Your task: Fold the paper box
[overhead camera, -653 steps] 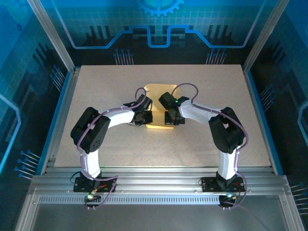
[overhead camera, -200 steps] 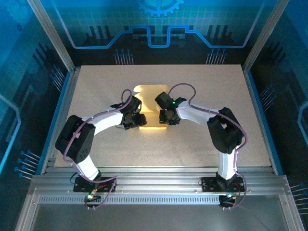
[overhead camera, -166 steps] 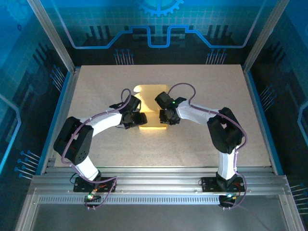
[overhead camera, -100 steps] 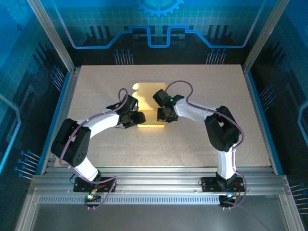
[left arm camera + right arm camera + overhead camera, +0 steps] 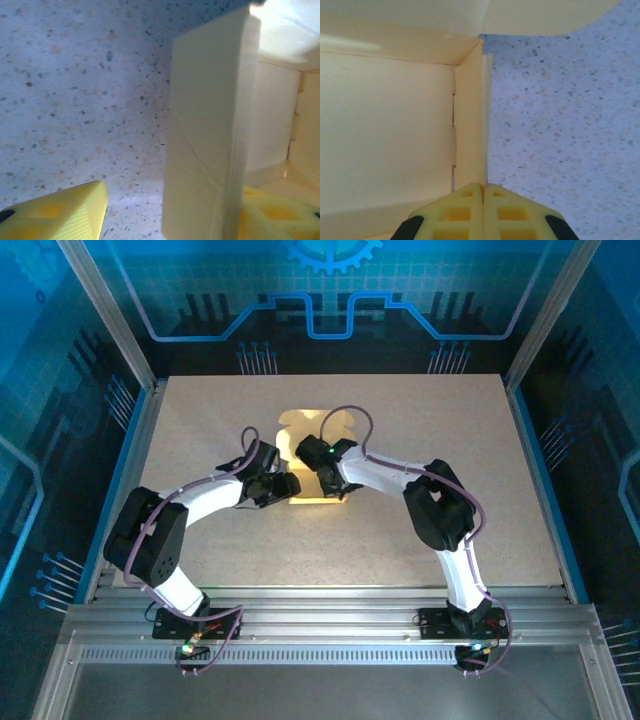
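1. My right gripper (image 5: 482, 192) pinches an upright wall of the pale yellow-tan cardboard paper box (image 5: 385, 125), fingers tight together.
2. My left gripper (image 5: 170, 215) has its fingers gaping wide, straddling another wall.
3. The box sits just 11 o'clock of the speckled beige table (image 5: 450, 440) centre.

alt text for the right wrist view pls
The right gripper, its yellow fingertips shut, pinches a thin upright wall of the paper box. The box's pale inside lies to the left of that wall, speckled table to the right.
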Robot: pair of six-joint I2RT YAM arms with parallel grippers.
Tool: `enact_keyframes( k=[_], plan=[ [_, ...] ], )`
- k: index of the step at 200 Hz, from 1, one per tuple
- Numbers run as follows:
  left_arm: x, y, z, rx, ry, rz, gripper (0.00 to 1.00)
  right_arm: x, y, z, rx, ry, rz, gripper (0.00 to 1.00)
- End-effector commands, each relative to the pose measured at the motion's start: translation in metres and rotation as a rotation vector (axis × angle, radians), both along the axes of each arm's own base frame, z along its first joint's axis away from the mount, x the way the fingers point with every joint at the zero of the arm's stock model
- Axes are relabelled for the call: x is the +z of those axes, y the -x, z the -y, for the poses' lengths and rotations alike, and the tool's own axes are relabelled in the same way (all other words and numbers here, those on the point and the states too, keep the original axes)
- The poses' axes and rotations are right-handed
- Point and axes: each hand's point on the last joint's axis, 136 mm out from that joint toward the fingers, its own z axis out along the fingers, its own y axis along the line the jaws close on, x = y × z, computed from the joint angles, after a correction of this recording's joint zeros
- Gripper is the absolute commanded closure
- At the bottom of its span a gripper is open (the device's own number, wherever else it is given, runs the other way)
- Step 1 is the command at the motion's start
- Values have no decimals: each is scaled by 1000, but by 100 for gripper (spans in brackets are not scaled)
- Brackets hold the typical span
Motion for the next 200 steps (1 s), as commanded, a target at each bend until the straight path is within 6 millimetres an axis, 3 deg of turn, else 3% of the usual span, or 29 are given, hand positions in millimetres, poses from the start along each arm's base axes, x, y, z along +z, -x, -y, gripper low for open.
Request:
enact_keyframes(
  k=[1,30,67,101,131,200],
  plan=[
    [14,1,-3,23,66,40,38,-15,18,43,59,332,-93,100],
    [31,6,-12,44,110,96,38,-7,15,51,73,435,-89,100],
    [40,20,-42,129,93,156,38,-4,12,50,51,252,-100,100],
    [33,33,-64,183,65,148,37,-14,6,44,40,115,-143,84],
    [28,39,-66,190,59,135,37,-15,1,38,52,84,-151,81],
    [18,35,-64,179,56,115,36,-29,-3,48,72,151,-174,83]
  ],
)
